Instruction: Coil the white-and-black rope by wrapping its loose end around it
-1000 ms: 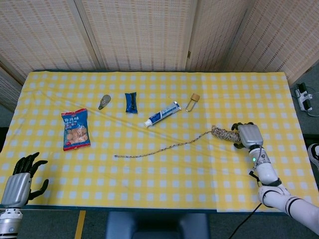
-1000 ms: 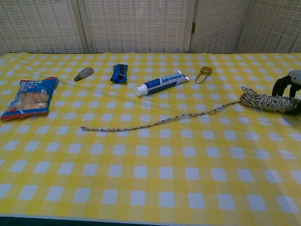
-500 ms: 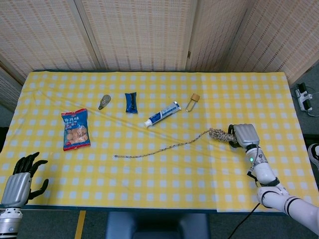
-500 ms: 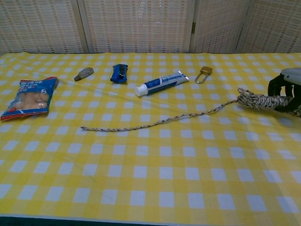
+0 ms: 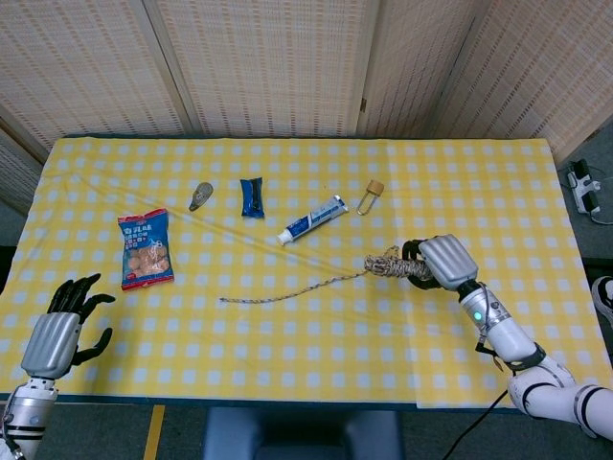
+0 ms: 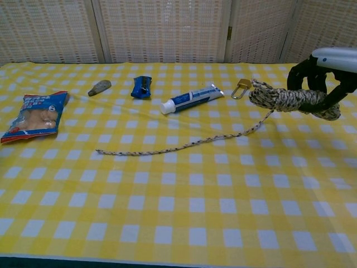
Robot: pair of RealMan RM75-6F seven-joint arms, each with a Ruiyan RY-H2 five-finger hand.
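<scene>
My right hand [image 5: 439, 261] [image 6: 323, 72] grips the bundled part of the white-and-black rope [image 5: 391, 264] [image 6: 284, 99] and holds it lifted above the yellow checked table. The bundle sticks out to the left of the fingers. The rope's loose end [image 5: 287, 293] [image 6: 167, 148] trails down from the bundle and lies across the cloth toward the left, ending near the table's middle. My left hand [image 5: 59, 331] hovers at the near left corner with its fingers spread, holding nothing; the chest view does not show it.
A snack bag [image 5: 146, 250] [image 6: 34, 117] lies at the left. Farther back lie a small grey object [image 5: 201, 195] [image 6: 99, 87], a blue packet [image 5: 252, 196] [image 6: 141, 87], a toothpaste tube [image 5: 312, 219] [image 6: 191, 98] and a padlock [image 5: 371, 195] [image 6: 242, 87].
My right hand has lifted the rope bundle off the cloth and carried it left, toward the table's middle. My left hand has risen slightly.
</scene>
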